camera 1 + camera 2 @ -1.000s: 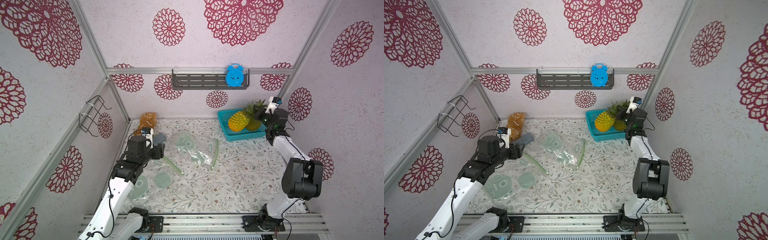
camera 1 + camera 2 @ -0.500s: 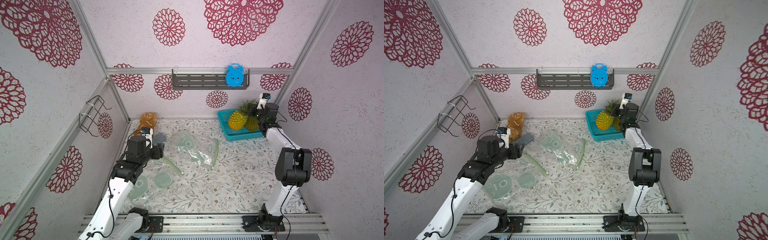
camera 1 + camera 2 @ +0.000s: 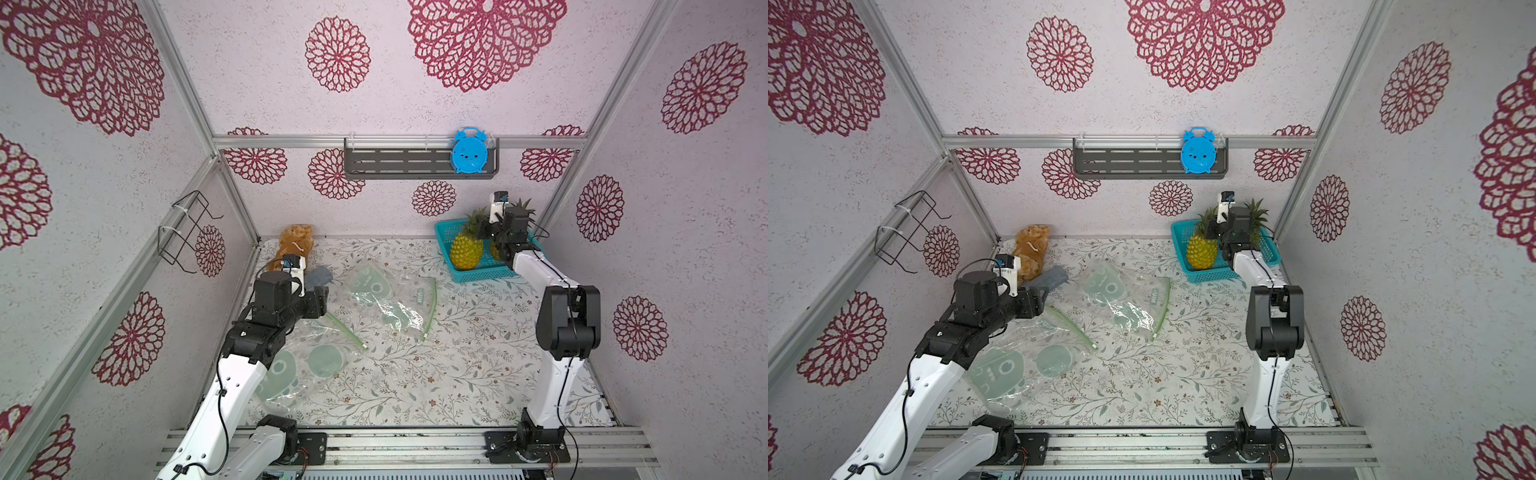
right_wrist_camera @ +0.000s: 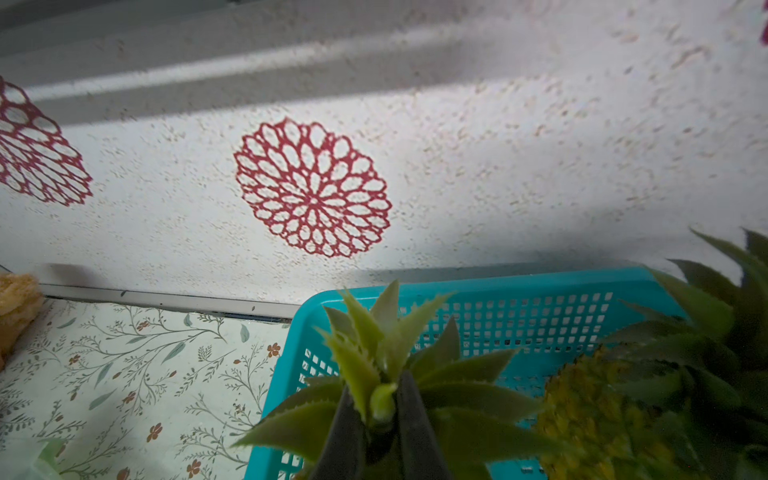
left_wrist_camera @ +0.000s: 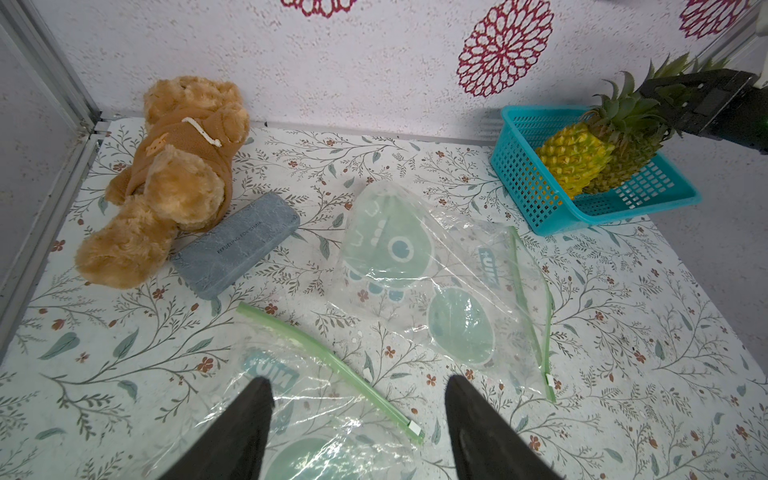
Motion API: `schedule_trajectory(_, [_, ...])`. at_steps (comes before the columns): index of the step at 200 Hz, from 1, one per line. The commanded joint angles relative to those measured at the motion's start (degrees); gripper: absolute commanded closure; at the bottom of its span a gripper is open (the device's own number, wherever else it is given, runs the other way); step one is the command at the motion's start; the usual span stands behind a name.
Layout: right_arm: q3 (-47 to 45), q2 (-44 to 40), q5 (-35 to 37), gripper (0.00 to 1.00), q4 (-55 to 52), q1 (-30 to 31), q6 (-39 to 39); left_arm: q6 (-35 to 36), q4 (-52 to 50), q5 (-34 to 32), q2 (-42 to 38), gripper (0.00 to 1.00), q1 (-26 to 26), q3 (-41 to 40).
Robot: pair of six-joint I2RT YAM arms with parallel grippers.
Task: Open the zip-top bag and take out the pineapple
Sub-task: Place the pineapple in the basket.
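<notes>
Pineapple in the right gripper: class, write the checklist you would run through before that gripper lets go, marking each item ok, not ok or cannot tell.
1. Grip: right gripper shut on the pineapple by its crown: ok.
2. Placement: pineapple inside the teal basket walls: ok.
3. Support: its base resting on the basket floor: cannot tell.
4. Clearance from the second pineapple: cannot tell.
5. Other arm: left gripper open, away from the basket: ok.
</notes>
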Motion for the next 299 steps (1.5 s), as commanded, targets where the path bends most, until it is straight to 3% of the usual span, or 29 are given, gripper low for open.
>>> schedule_trajectory(1, [3.6, -2.1, 1.7, 1.0, 6.7, 0.6, -2.2, 0.8, -0.2, -0.2, -0.5, 0.3, 0.7, -0.2])
schedule_trajectory(108, [0.2, -2.1, 2.3, 0.99, 7.1, 0.6, -1.7, 0.7, -0.4, 0.1, 0.1, 0.3, 0.9, -0.1])
schedule_trajectory(136, [-0.1, -3.1, 2.6, 0.9, 6.8, 0.5, -1.8, 0.7, -0.4, 0.0, 0.0, 0.3, 0.9, -0.1])
schedule_trajectory(173, [-1.7, -5.9, 3.2, 0.62, 7.4, 0.4, -1.8, 0.7, -0.4, 0.1, 0.1, 0.29, 0.9, -0.1])
schedule_trajectory(201, [-4.0, -8.5, 3.3, 0.49, 8.5, 0.3, -1.6, 0.7, -0.5, 0.2, 0.1, 0.28, 1.0, 0.0])
schedule_trajectory(299, [-20.4, -24.0, 3.5, 0.42, 15.6, -0.6, 0.7, -2.0, 0.2, -1.7, 0.5, 0.27, 1.2, 0.2])
